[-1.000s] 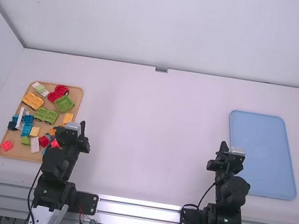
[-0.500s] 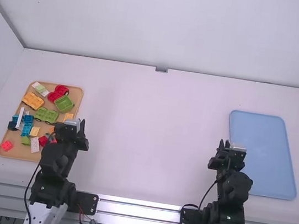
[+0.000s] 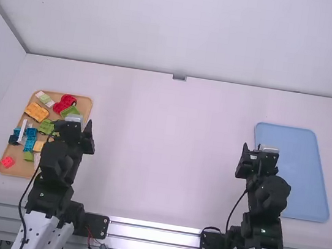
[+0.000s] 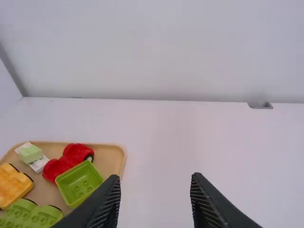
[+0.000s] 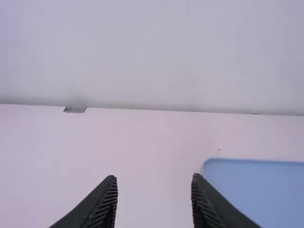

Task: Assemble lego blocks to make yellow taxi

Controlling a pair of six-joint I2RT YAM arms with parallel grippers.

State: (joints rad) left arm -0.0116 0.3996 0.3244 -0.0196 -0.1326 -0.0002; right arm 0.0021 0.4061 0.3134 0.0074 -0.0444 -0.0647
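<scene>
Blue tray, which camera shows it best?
The high view: most of the blue tray shows there, though the right arm covers part of its left side. The right wrist view shows its far-left corner and some surface, cut off by the picture's edge.

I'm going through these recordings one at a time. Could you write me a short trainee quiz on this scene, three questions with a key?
1. True or false: the left arm's black two-finger gripper stands open with nothing between its fingers.
2. On the light brown rectangular tray, which block lies right beside the open-topped green plastic block?
A. the long white bar-shaped block
B. the red plastic block with black wheels
C. the small pinkish-red square block
3. Fill in the colour: the flat, round-cornered tray on the right arm's side is ____.

Key: 1 true; 2 B; 3 blue
</scene>
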